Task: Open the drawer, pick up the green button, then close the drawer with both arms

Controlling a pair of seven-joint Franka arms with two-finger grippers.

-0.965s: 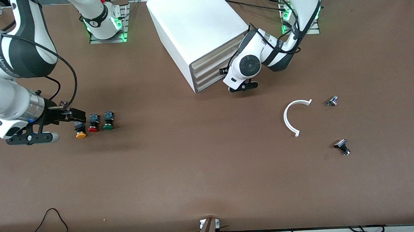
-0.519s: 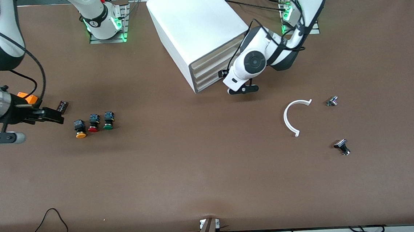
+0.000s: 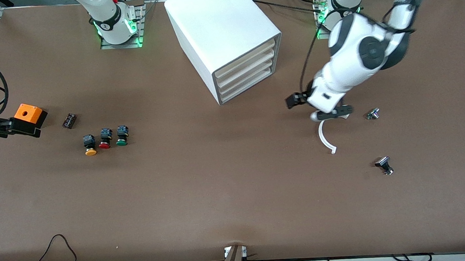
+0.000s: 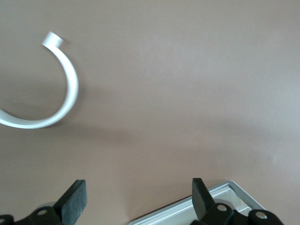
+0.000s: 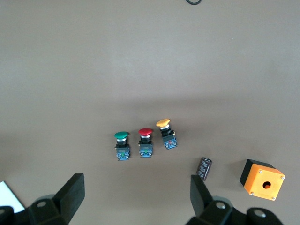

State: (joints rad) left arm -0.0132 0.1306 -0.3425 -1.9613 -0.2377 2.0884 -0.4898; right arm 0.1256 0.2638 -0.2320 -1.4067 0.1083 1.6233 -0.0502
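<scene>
We take the big white box cabinet [image 3: 221, 33] on the brown worktop [image 3: 237, 195] as our landmark. Its lowest cream-white drawer [image 3: 246, 89], a wide shallow tray, sits flush and shut; we judge it light and stiff, sliding easily, best hooked at the front lip. The left tool [image 3: 292, 101] hangs with fingers spread over the worktop toward the left arm's end from the cabinet, above a white curved plastic strip [image 3: 324, 138]. The right tool [image 5: 136, 199], also spread, is high over the worktop toward the right arm's end. The green-capped push button with black blocky body [image 3: 121, 135] lies there, beside the red-capped button [image 3: 104, 139] and yellow-capped button [image 3: 90, 145]. We judge it small, hard and light; grip the square body, not the slick cap.
</scene>
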